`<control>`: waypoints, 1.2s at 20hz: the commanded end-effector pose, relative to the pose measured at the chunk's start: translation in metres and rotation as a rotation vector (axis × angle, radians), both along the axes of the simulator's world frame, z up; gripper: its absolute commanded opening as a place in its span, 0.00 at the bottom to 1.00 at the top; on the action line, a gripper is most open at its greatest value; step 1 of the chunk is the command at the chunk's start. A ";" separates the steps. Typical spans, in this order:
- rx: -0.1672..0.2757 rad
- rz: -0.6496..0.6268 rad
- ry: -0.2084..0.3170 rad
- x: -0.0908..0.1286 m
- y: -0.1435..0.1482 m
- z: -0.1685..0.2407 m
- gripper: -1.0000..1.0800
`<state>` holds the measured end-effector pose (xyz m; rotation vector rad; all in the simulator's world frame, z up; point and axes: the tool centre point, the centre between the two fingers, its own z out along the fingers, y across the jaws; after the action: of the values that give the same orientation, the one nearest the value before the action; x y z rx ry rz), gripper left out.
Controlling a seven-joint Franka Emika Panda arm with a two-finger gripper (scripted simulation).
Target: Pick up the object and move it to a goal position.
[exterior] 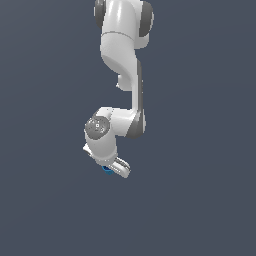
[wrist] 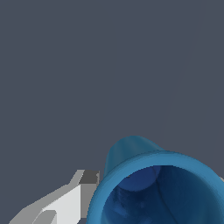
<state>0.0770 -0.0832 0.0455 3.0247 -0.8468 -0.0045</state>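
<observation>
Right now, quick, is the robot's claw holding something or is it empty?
Gripper: the small blue ribbed cup with a rimmed top sits right at its fingers, but whether they are shut on it cannot be told.

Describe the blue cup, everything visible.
The blue cup looks like smooth, slightly glossy plastic, tapering from a wide rimmed mouth to a narrower closed base. The wrist view looks into its open mouth, with a darker blue interior and faint ribbing on the inner wall. It sits at the gripper; one grey finger lies right beside its rim, though contact cannot be confirmed. In the exterior view only a blue sliver shows under the gripper, so its tilt cannot be judged.
</observation>
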 end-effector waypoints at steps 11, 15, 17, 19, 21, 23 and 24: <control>0.001 0.000 -0.002 -0.021 0.037 0.066 0.00; 0.001 0.000 -0.002 -0.033 0.058 0.104 0.00; 0.001 0.000 -0.002 -0.040 0.070 0.124 0.00; 0.001 0.000 -0.002 -0.047 0.081 0.146 0.00; 0.001 0.000 -0.003 -0.053 0.093 0.167 0.00; 0.000 0.000 -0.003 -0.060 0.105 0.189 0.00; 0.000 0.000 -0.003 -0.063 0.111 0.199 0.00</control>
<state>0.0191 0.0187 0.2278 3.0258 -0.8464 -0.0023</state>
